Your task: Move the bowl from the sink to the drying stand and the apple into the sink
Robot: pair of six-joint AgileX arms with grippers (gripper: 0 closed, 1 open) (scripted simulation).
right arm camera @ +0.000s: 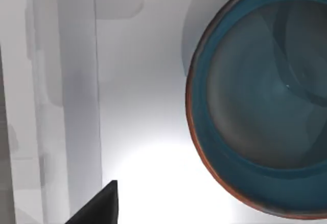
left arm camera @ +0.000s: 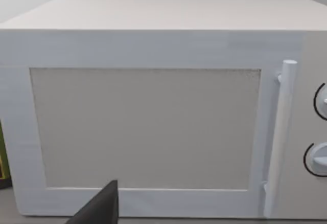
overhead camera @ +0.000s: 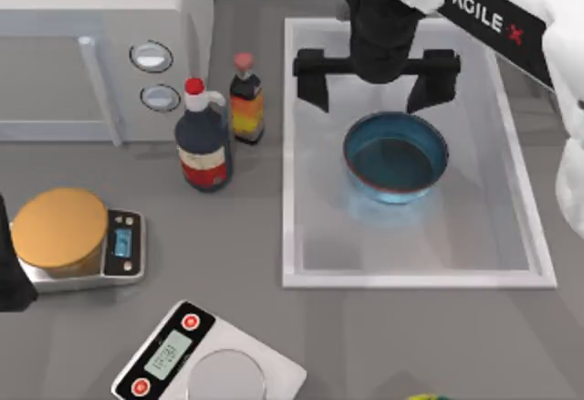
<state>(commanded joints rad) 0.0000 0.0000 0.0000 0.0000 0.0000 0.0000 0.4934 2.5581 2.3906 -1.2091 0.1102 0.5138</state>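
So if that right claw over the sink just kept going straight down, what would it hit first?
Most likely the bowl: the open right gripper hangs over its far rim inside the sink. Height is hard to judge.
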